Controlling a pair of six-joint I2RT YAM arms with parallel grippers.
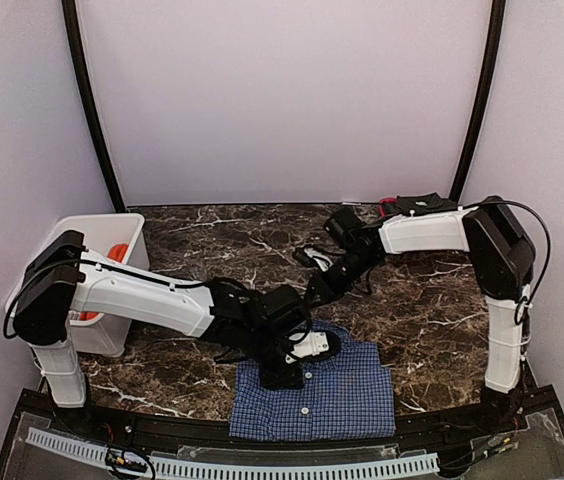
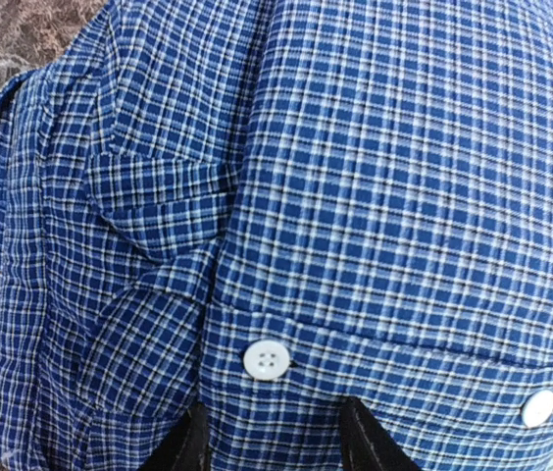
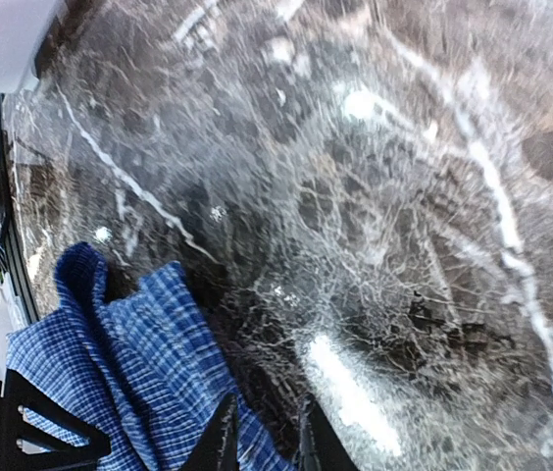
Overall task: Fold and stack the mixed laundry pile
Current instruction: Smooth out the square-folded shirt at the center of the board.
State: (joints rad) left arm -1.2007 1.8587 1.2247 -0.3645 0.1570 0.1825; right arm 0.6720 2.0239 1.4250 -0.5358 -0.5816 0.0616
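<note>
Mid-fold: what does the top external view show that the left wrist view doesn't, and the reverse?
Only top external: the white basket at the left holding the orange-red shirt, the left arm and the right arm. Only left wrist: a creased fold and the left gripper with its fingertips apart over the cloth. Both: the blue checked shirt, lying folded.
</note>
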